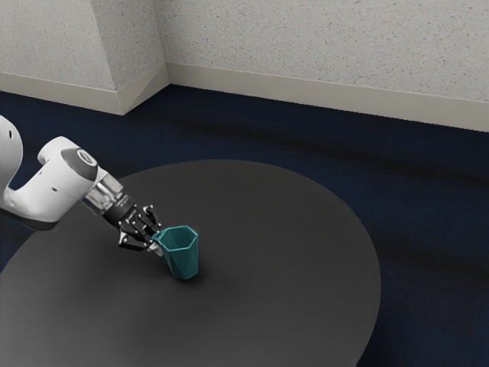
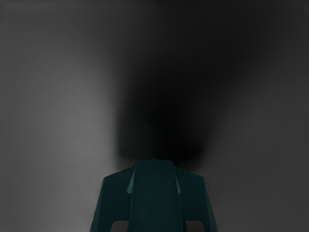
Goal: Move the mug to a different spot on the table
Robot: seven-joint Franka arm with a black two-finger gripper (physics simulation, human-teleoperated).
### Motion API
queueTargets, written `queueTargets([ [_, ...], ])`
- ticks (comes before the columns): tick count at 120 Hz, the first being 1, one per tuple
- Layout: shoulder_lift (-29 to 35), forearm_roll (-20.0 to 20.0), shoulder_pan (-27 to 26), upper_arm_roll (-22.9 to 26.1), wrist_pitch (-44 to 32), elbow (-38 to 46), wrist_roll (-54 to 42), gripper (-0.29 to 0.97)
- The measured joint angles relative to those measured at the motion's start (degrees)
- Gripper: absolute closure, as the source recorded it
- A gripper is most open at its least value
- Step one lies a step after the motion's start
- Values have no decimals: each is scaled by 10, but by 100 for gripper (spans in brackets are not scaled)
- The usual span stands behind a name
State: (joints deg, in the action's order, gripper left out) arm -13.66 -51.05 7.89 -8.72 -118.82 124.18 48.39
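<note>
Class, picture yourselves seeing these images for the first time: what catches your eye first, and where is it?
The teal mug stands out, sitting left of centre on the round dark table in the exterior view. The black gripper on the white arm comes in from the exterior view's left, right against the mug's side. In the wrist view, the mug's handle looms just under the hand.
</note>
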Motion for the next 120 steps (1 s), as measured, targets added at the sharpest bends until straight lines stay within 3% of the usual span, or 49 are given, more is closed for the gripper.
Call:
queueTargets([
  [33,0,-1,1,0,-3,0,-8,21],
  [76,2,25,19,-11,-3,-3,-14,4],
  [97,26,101,20,-41,-3,-21,-17,2],
  [120,53,299,13,-37,25,-134,-40,1],
])
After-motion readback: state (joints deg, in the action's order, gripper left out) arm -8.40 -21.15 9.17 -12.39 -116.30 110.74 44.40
